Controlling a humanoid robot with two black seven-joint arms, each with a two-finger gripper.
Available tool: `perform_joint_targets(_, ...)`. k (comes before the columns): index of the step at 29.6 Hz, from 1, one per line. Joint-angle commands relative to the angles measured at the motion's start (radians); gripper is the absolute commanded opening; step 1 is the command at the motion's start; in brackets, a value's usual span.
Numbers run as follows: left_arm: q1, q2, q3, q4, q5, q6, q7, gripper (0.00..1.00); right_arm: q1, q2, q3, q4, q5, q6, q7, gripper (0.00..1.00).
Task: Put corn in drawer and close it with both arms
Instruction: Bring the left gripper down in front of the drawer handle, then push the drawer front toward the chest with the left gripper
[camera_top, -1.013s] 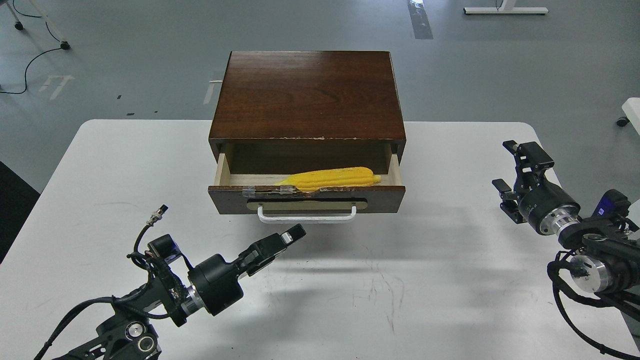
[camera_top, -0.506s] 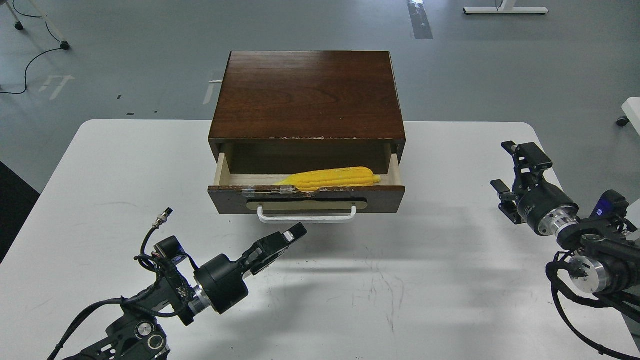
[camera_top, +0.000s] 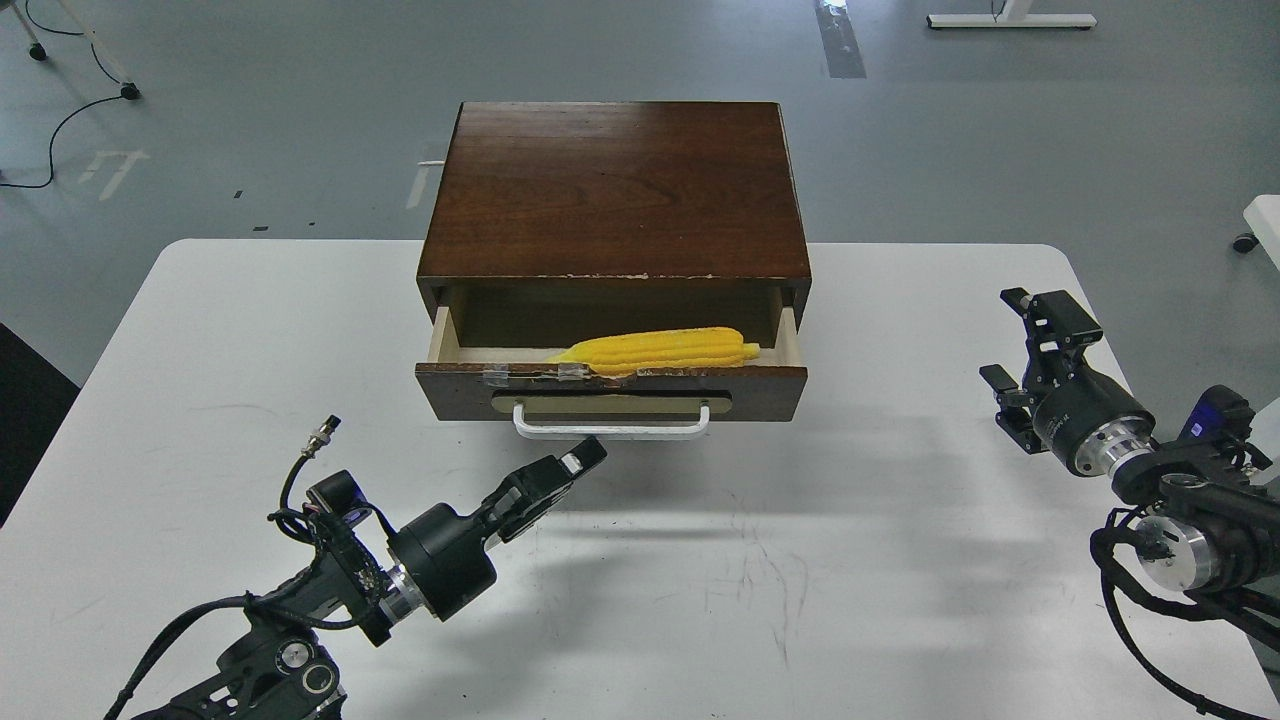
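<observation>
While the left gripper (camera_top: 580, 460) pointed its tip up at the white handle (camera_top: 612, 426), its two fingers lay pressed together, just below the bar and holding nothing; whether it touched the handle could not be told. Out on the far right, the right gripper (camera_top: 1022, 348) hung over the white table (camera_top: 900, 560) with its fingers spread wide, well apart from the drawer (camera_top: 612, 393). That drawer stood partly pulled out of the dark wooden cabinet (camera_top: 615, 190). Inside it lay the corn (camera_top: 660, 352), stretched along the front board, pointed end to the left.
</observation>
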Motion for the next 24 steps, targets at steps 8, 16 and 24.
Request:
perform_joint_targets(8, -0.006, -0.002, -0.017, 0.021, 0.0, 0.0, 0.0, 0.0, -0.004, 0.003, 0.002, 0.002, 0.0, 0.0, 0.0, 1.0)
perform_joint_targets(16, -0.03, -0.004, -0.017, 0.027, -0.003, -0.002, 0.014, 0.0, -0.008, 0.004, 0.002, 0.002, 0.0, 0.0, 0.0, 1.0)
perform_joint_targets(24, -0.05, -0.005, -0.015, 0.059, -0.023, -0.003, 0.014, 0.0, -0.016, 0.004, 0.002, 0.003, 0.002, 0.0, 0.0, 1.0)
